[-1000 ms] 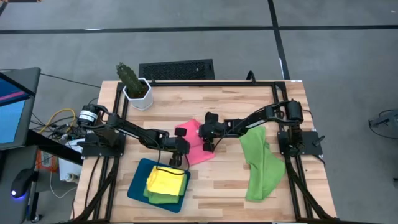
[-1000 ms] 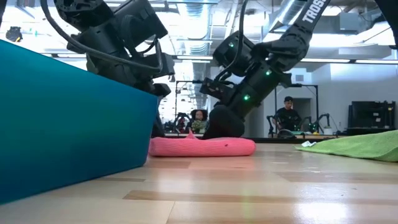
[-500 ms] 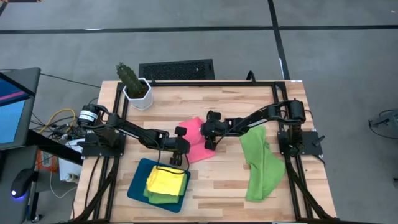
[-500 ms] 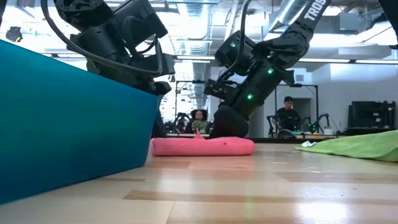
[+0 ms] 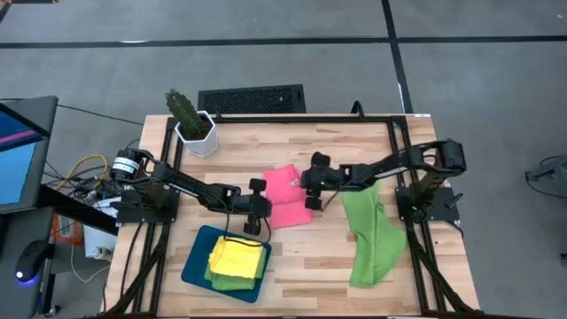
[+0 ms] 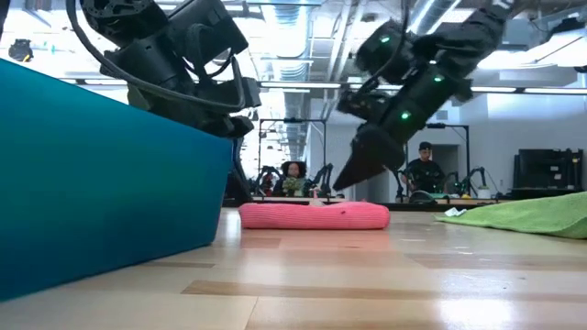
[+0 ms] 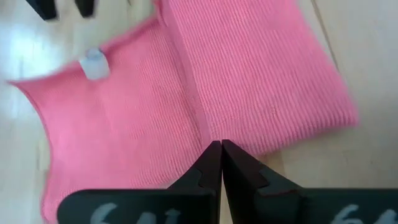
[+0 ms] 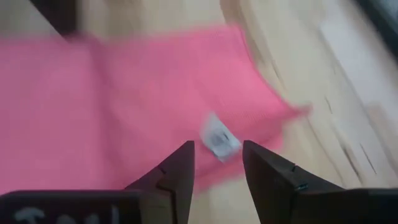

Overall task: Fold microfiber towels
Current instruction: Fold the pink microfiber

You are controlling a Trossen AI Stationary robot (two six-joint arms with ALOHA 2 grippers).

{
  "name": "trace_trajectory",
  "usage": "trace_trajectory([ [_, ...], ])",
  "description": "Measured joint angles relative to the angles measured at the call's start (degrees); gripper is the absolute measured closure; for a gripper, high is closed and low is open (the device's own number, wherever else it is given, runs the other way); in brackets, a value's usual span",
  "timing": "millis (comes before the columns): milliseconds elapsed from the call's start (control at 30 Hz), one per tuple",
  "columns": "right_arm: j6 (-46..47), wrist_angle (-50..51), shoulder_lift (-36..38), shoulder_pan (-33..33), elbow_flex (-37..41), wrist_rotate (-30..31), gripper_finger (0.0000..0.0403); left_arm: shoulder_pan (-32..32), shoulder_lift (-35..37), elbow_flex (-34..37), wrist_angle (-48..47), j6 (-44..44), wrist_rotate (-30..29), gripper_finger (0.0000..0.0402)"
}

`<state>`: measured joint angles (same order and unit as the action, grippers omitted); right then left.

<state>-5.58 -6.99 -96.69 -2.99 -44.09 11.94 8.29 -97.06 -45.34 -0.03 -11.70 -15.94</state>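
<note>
Right tool (image 5: 307,188) has let go of the pink towel (image 5: 283,197) and lifted off toward 3 o'clock, w/ fingers apart and nothing between them; half a sec earlier it sat low on the cloth's 3 o'clock side. In the low view the right tool (image 6: 353,172) hangs above the folded pink roll (image 6: 315,215), clear of it. Left tool (image 5: 252,215) has not budged: fingers together, tips at the towel's 7 o'clock edge; the left wrist view shows the closed tips (image 7: 221,152) on or just over the cloth's edge, grip not confirmed.

Judgement: the pink fold looks laid, doubled over w/ its label (image 8: 217,138) showing, so this cloth is prob. near done and due for squaring or moving to the stack.

Towels now: pink at bench centre; yellow towel (image 5: 237,257) atop a lime green towel (image 5: 232,283) on the teal tray (image 5: 197,262) at 7 o'clock; another green towel (image 5: 369,233) crumpled, unfolded, at 4 o'clock.

Bench (image 5: 310,142) is pale wood slats in a black frame, w/ a potted cactus (image 5: 189,120) at 11 o'clock. Beyond: grey floor, a monitor (image 5: 19,151) and cables at 9 o'clock. Low view shows a lit workshop w/ a person (image 6: 423,169) seated far off.
</note>
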Motion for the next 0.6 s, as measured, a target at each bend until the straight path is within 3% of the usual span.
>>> trace_trajectory([
  [233, -3.08, -25.15, -1.42, 1.78, 7.57, 0.12, 0.0243, 0.75, 0.00, 0.00, 6.14, -2.29, -3.94, 0.0398],
  [433, -2.60, -24.59, -7.16, -0.28, 7.20, -0.19, 0.0243, 0.22, -2.69, -0.05, 12.43, -3.49, 1.79, 0.0398],
  [600, 0.35, -19.66, -8.53, -0.98, 7.07, 0.02, 0.0247, 0.03, -6.63, 0.10, 11.99, -3.22, 2.44, 0.0398],
])
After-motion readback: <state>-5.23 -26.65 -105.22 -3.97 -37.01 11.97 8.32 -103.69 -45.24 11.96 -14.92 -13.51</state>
